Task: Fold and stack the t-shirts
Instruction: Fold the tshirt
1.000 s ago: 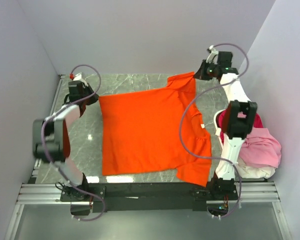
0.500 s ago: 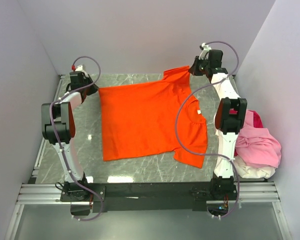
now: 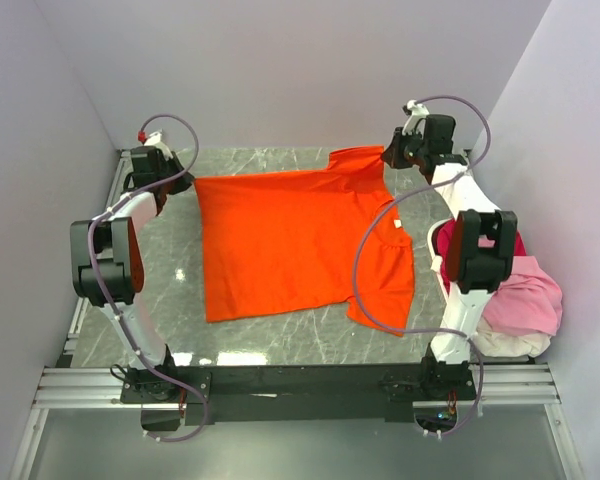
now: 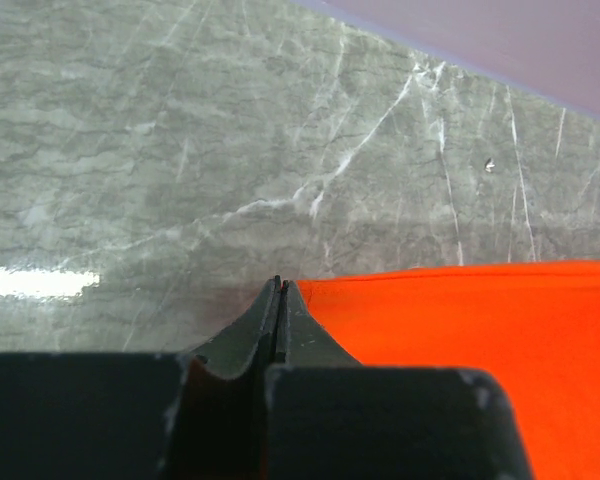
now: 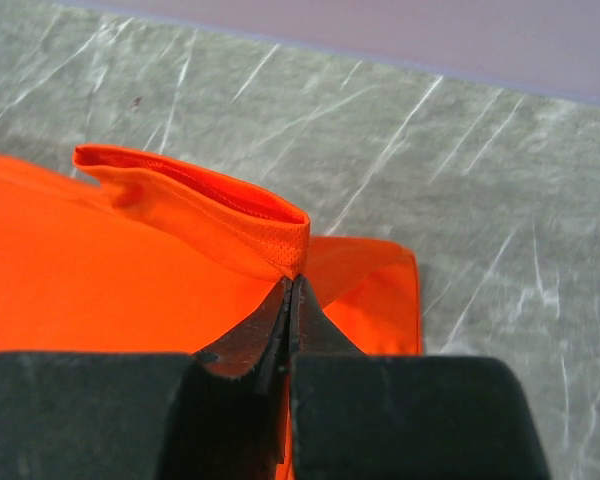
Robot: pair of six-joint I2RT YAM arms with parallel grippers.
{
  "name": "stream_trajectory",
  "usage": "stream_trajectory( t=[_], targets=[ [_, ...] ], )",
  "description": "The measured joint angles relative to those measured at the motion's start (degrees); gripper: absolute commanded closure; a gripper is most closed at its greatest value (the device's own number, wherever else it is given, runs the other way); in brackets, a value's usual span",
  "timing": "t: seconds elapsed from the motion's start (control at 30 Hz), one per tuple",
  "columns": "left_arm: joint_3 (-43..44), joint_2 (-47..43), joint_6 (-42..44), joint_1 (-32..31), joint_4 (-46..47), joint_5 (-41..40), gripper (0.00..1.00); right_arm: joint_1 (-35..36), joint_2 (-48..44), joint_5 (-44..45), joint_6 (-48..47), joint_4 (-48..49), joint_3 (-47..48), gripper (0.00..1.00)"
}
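Observation:
A bright orange t-shirt (image 3: pixel 290 240) lies partly on the marble table (image 3: pixel 165 275), its far edge held up by both grippers. My left gripper (image 3: pixel 178 181) is at the shirt's far left corner. In the left wrist view its jaws (image 4: pixel 280 286) are shut, with the corner of the orange cloth (image 4: pixel 480 340) pinched at their tips. My right gripper (image 3: pixel 388 156) is at the far right, shut on a raised fold of the shirt's edge (image 5: pixel 220 225); its tips (image 5: pixel 295 280) grip the fold. Pink (image 3: pixel 528 295), magenta-red (image 3: pixel 512 240) and white (image 3: pixel 510 345) t-shirts lie heaped at the right.
Grey walls enclose the table on the left, back and right. The heap of shirts sits beside the right arm's base, against the right wall. A metal rail (image 3: pixel 300 385) runs along the near edge. Bare marble shows left of the orange shirt and along the front.
Both grippers have pulled the orange shirt toward the far wall. Its near sleeve, which hung over the front edge, now lies on the table, and the cloth is flatter.

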Motion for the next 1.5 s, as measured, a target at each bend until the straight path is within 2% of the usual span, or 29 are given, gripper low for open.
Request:
stream_trajectory(
  t=[0.23,0.53,1.23,1.3,1.33,1.37,1.4,1.43,1.47,1.5],
  targets=[
    [-0.9,-0.1,0.1,0.8,-0.2,1.0,1.0,0.0,-7.5,-1.6,-2.0,2.1,-8.2,1.0],
    [-5.0,-2.8,0.3,0.8,-0.5,1.3,1.0,0.0,-11.9,-2.0,-4.8,2.5,-16.7,1.0],
    [-12.2,-8.5,0.7,0.8,-3.0,1.8,0.99,-0.1,-19.0,-1.5,-8.8,3.1,-27.5,1.0],
    [-13.3,-9.4,1.0,0.8,-3.9,2.7,0.9,-0.1,-19.1,-1.1,-9.7,3.0,-28.5,1.0],
    [-14.0,-10.0,1.2,0.7,-4.9,3.0,0.81,-0.1,-19.2,-0.6,-10.2,3.0,-29.2,1.0],
    [-14.7,-10.7,1.5,0.7,-6.1,3.3,0.68,-0.1,-19.3,-0.2,-10.7,3.0,-30.1,0.98],
    [-15.3,-11.6,1.6,0.7,-7.3,3.5,0.59,-0.1,-19.5,0.2,-11.2,2.8,-30.7,0.94],
    [-16.0,-12.5,1.6,0.6,-9.0,3.7,0.46,-0.1,-19.7,0.6,-11.8,2.5,-31.4,0.86],
    [-16.6,-13.7,1.8,0.5,-10.5,3.6,0.22,-0.1,-19.9,1.2,-12.5,2.2,-32.0,0.67],
    [-17.4,-15.6,1.7,0.3,-12.4,3.1,0.13,-0.1,-20.2,1.7,-13.1,1.6,-32.5,0.58]
  ],
)
